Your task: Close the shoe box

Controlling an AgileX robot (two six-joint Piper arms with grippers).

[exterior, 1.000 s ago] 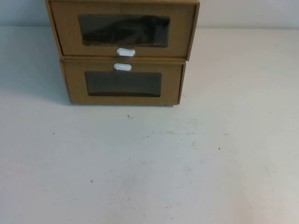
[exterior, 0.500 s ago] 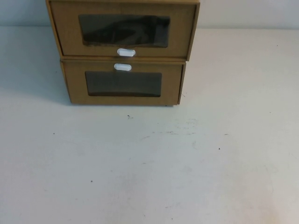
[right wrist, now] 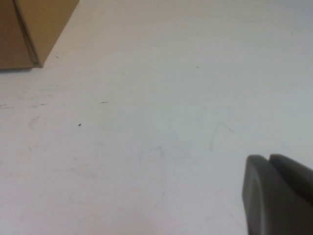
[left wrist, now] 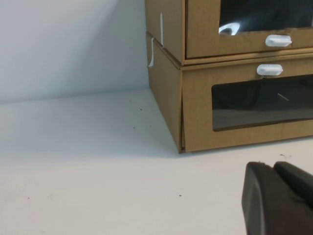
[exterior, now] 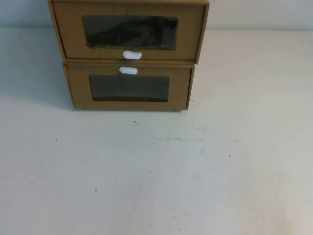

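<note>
Two brown cardboard boxes are stacked at the back of the white table. The upper one is the shoe box (exterior: 129, 32), with a dark window and a white pull tab (exterior: 132, 55) below it. The left wrist view shows the shoe box (left wrist: 205, 29) from its left corner, its tab (left wrist: 278, 40) low on the front. My left gripper (left wrist: 273, 165) is shut and empty, high over the table, well short of the stack's front. My right gripper (right wrist: 269, 157) is also shut and empty, over bare table to the right of the stack. Neither gripper shows in the high view.
The lower box (exterior: 129, 88) has its white tab (exterior: 128, 70) above its window and carries the shoe box. A corner of this lower box (right wrist: 29, 29) shows in the right wrist view. White tabletop (exterior: 156, 171) stretches in front of the stack and to both sides.
</note>
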